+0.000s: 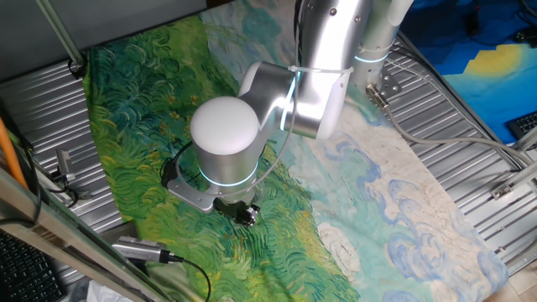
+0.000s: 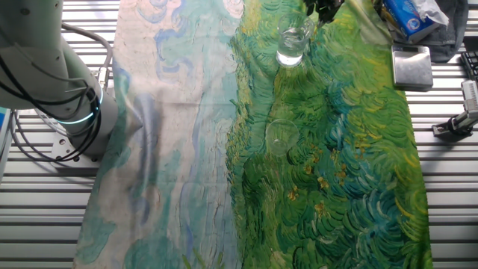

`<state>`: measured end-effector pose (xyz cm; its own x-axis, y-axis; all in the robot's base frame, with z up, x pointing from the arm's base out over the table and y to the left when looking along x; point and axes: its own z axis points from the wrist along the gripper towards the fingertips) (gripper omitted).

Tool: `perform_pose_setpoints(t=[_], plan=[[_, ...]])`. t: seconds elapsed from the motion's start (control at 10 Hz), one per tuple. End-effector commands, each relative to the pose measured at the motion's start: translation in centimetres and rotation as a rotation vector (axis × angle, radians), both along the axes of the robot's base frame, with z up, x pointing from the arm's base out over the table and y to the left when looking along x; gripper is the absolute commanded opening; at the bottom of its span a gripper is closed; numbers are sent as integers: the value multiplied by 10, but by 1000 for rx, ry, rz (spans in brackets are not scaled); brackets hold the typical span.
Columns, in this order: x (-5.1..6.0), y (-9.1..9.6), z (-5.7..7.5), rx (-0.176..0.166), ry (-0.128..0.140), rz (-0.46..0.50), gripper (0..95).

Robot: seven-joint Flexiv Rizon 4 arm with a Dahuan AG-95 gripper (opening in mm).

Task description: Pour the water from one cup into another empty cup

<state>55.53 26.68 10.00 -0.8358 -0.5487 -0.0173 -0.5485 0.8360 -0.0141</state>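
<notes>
In the other fixed view, a clear glass cup [image 2: 291, 42] stands or hangs near the top edge over the green part of the cloth. Bright glints low inside it look like water. A second clear glass cup [image 2: 280, 137] stands upright on the cloth nearer the middle and looks empty. My gripper [image 2: 324, 9] is just at the first cup's upper right rim, mostly cut off by the frame edge. In one fixed view the gripper [image 1: 241, 211] hangs low over the cloth under the arm's wrist. Both cups are hidden there.
A painted cloth [image 2: 179, 149] covers the ribbed metal table. A grey metal box [image 2: 411, 66] and a blue packet [image 2: 407, 16] lie at the cloth's far right corner. The arm's base [image 2: 56, 82] stands at the left. A cabled device [image 1: 143, 249] lies near the cloth's front edge.
</notes>
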Motion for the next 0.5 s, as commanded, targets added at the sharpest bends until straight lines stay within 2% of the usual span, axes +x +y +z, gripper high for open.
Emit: perform_pose_setpoints(t=[0.1, 0.5], plan=[[0, 0, -2, -1, -4, 7, 380], [-1, -1, -6, -5, 12, 38, 380]])
